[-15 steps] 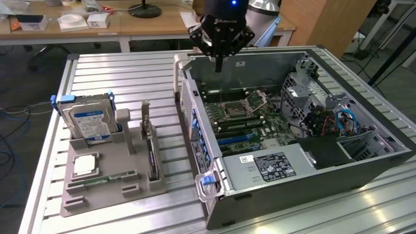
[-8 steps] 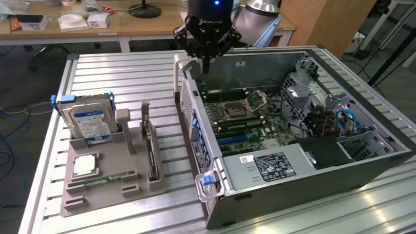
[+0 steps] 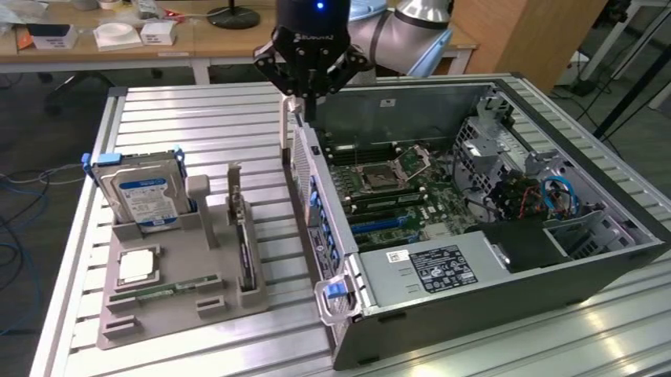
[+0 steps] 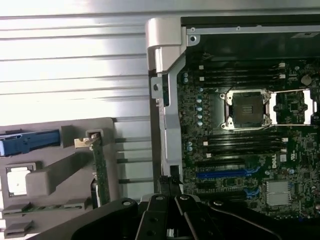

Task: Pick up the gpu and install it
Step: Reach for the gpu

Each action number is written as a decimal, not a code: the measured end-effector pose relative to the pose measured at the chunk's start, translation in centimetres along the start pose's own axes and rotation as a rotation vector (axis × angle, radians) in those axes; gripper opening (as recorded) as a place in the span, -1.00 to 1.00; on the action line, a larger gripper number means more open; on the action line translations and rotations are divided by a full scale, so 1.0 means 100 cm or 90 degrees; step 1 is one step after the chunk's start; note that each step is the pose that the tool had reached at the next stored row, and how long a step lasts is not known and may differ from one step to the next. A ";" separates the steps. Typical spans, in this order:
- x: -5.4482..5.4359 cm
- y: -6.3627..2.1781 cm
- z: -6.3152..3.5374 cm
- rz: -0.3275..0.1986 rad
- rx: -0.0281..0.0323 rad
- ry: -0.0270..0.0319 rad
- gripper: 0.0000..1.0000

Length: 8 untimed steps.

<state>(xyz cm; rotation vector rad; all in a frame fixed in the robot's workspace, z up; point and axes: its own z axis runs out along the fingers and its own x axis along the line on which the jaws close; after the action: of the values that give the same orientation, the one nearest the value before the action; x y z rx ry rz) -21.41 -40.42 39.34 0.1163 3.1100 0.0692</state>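
The gpu (image 3: pixel 243 236) stands on edge in a slot of the grey holder (image 3: pixel 157 318), a thin green card with a silver bracket at its far end. In the wrist view the gpu (image 4: pixel 101 170) appears edge-on, beside the case wall. My gripper (image 3: pixel 304 106) hangs shut and empty above the rear corner of the open computer case (image 3: pixel 504 259), to the exterior view's right of the gpu and well above it. In the wrist view the gripper (image 4: pixel 170 187) sits over the case's edge. The motherboard (image 3: pixel 398 188) lies exposed with a blue slot (image 4: pixel 222 175).
The holder also carries an upright hard drive (image 3: pixel 147 196) with a blue-white label, a processor chip (image 3: pixel 137 267) and a small memory stick (image 3: pixel 168 289). The case's side latch (image 3: pixel 338 294) juts toward the holder. A desk with boxes (image 3: pixel 115 35) stands behind the slatted table (image 3: pixel 210 118).
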 end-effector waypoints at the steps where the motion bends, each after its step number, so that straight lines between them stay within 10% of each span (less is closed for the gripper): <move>1: 0.003 -0.0009 -0.0001 0.000 0.0000 -0.0001 -0.79; 8: 0.032 -0.0047 -0.0004 0.000 0.0000 -0.0001 -0.79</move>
<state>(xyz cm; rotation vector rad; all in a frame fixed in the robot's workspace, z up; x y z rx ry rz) -24.65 -40.65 39.28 0.1164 3.1099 0.0692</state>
